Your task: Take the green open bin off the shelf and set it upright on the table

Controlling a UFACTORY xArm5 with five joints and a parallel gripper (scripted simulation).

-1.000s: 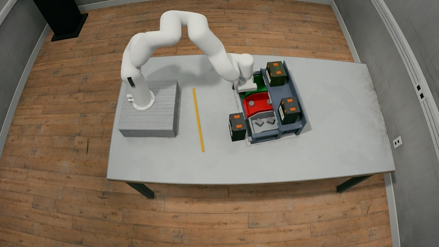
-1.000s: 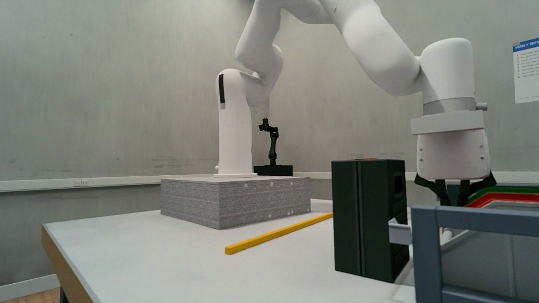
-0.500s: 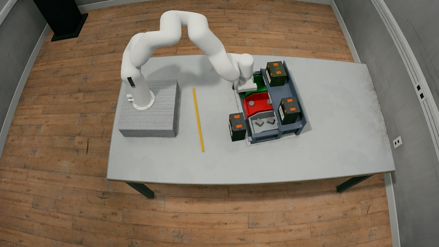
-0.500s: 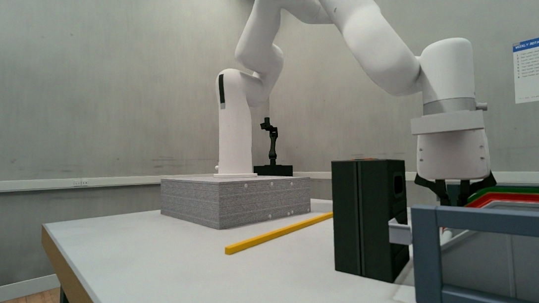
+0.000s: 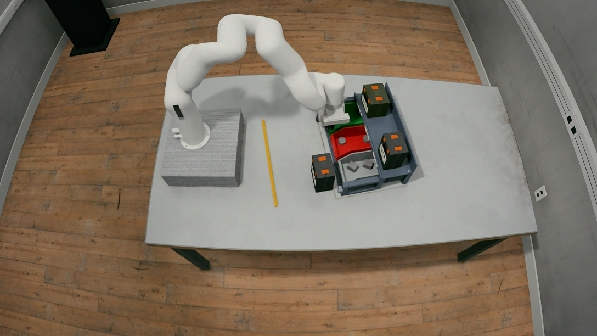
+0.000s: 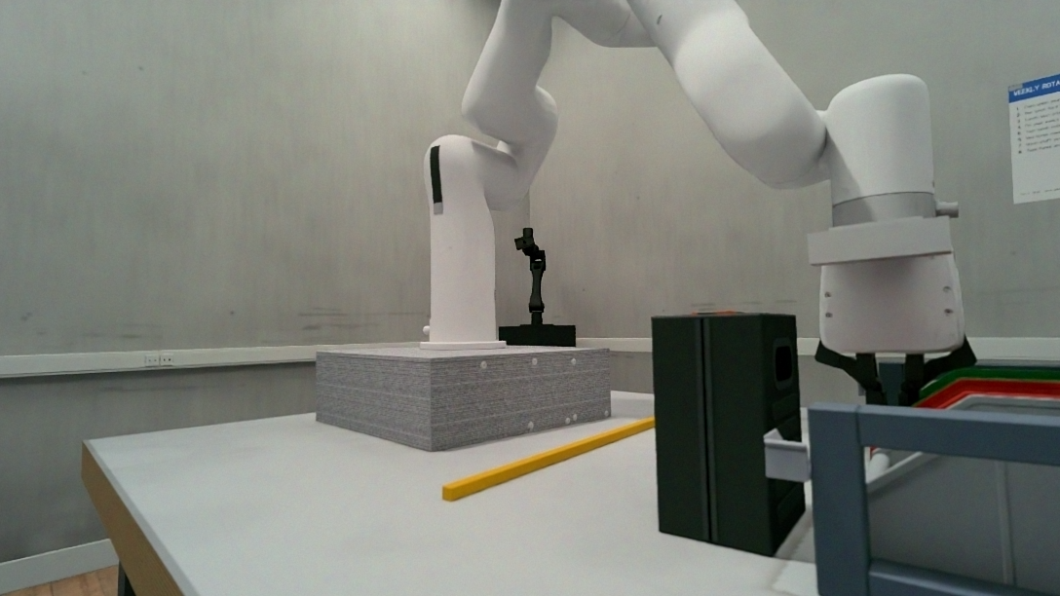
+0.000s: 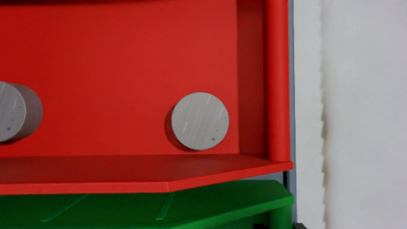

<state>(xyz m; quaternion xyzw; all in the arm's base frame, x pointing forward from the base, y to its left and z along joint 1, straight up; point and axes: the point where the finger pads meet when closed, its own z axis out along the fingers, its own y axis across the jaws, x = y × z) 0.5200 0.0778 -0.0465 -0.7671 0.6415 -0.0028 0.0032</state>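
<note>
The green open bin [image 5: 354,115] [image 6: 993,372] [image 7: 187,209] sits at the far end of the blue-grey shelf [image 5: 411,167] [image 6: 837,481], beside the red bin [image 5: 352,140] [image 6: 993,389] [image 7: 112,56]. My gripper [image 6: 891,385] reaches straight down at the green bin's front left edge and is shut on its wall. In the overhead view the white wrist hides the fingers. The green bin's parts are hidden. Two grey cylinders [image 7: 200,120] [image 7: 15,112] stand in the red bin. A grey bin [image 5: 359,167] with two small blocks takes the near slot.
Three black boxes with orange marks are near: two stand on the shelf's upper level [image 5: 375,99] [image 5: 393,149], and one stands on the table at the shelf's near left corner [image 5: 322,171] [image 6: 722,429]. A yellow bar [image 5: 269,161] [image 6: 541,459] lies between the shelf and the arm's grey base block [image 5: 204,150].
</note>
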